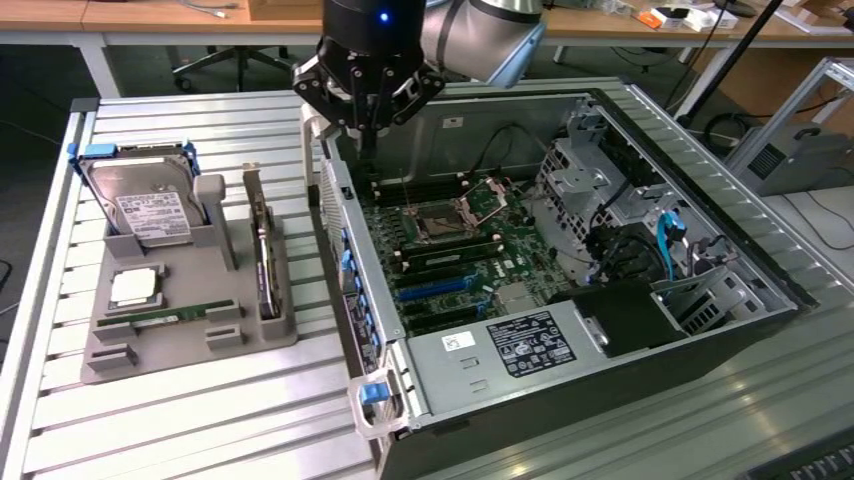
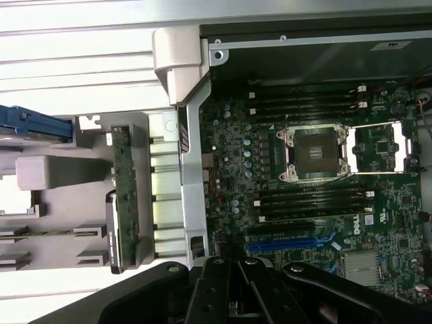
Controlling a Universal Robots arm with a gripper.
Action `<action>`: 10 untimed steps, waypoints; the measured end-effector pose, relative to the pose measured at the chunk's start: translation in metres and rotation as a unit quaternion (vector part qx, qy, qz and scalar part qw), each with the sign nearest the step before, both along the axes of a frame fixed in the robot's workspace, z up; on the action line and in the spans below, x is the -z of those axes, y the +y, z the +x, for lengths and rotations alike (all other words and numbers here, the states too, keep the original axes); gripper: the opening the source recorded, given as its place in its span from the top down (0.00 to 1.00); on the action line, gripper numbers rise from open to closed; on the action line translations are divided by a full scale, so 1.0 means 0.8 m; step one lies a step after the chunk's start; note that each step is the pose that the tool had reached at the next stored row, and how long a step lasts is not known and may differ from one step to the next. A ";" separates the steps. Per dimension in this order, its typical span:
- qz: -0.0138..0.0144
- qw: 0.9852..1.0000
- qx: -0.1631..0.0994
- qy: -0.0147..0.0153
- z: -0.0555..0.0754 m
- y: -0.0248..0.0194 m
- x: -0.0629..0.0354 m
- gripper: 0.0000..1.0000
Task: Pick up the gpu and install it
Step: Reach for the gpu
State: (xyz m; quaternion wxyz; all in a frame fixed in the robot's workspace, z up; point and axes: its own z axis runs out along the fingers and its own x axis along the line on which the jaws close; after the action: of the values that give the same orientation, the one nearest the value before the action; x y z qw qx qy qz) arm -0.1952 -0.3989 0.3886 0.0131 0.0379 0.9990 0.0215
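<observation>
From the exterior view's left: a hard drive point(image 1: 150, 208) is held upright in a grey holder point(image 1: 180, 345). The gpu point(image 1: 264, 262) is stood on edge in the same holder, on the side nearest the open computer case point(image 1: 441, 385). The gripper point(image 1: 364, 140) is seen above the case wall facing the holder, apart from the gpu, fingers pressed together, nothing gripped. The motherboard point(image 1: 454, 250) is exposed further right.

UR arm point(image 1: 487, 35) is bending over, wrist point(image 1: 376, 25) pointing approx straight down; gripper point(image 1: 364, 135) is hanging w/ fingers pressed together, gripping nothing.
</observation>
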 end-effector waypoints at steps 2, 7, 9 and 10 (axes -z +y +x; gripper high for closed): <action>0.000 1.000 0.000 0.000 -0.001 0.0000 0.000 0.89; 0.000 1.000 0.000 0.000 -0.004 0.0000 0.000 0.89; 0.000 1.000 0.000 0.000 -0.006 0.0000 0.000 0.89; 0.000 1.000 0.000 0.000 -0.006 0.0000 0.001 0.89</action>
State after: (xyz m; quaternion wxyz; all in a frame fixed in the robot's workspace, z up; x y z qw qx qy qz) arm -0.2003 -0.3989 0.3882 0.0131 0.0379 0.9990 0.0215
